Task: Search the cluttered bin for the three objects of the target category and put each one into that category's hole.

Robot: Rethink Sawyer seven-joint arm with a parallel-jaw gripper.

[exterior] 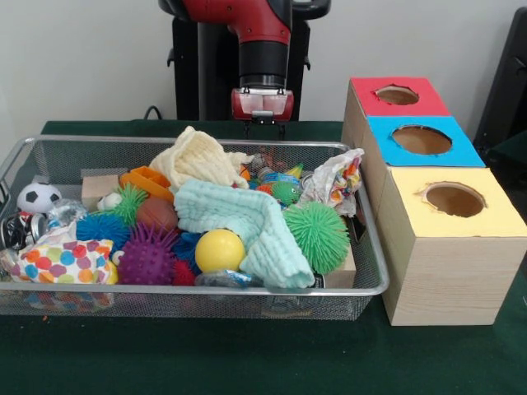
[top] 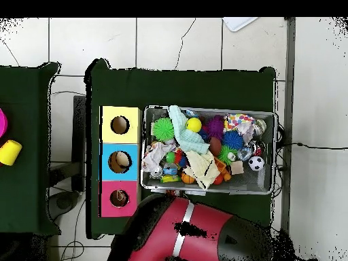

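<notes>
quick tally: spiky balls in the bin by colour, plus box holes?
Green spiky rubber balls: 2, large, small
Blue spiky rubber ball: 1
Purple spiky rubber ball: 1
Total spiky balls clearly showing in the wire mesh bin: 4
Box holes: 3, red-topped, blue-topped, yellow-topped

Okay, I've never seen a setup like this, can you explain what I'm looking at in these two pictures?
It is a red and black robot arm at a green table. One picture faces it across the table; the other looks straight down. Its end effector hangs behind a wire bin and holds nothing I can see; it is wide open. The bin is heaped with toys: spiky balls, a yellow ball, a small soccer ball and cloths. Beside it stand red, blue and yellow boxes with round holes on top.
</notes>
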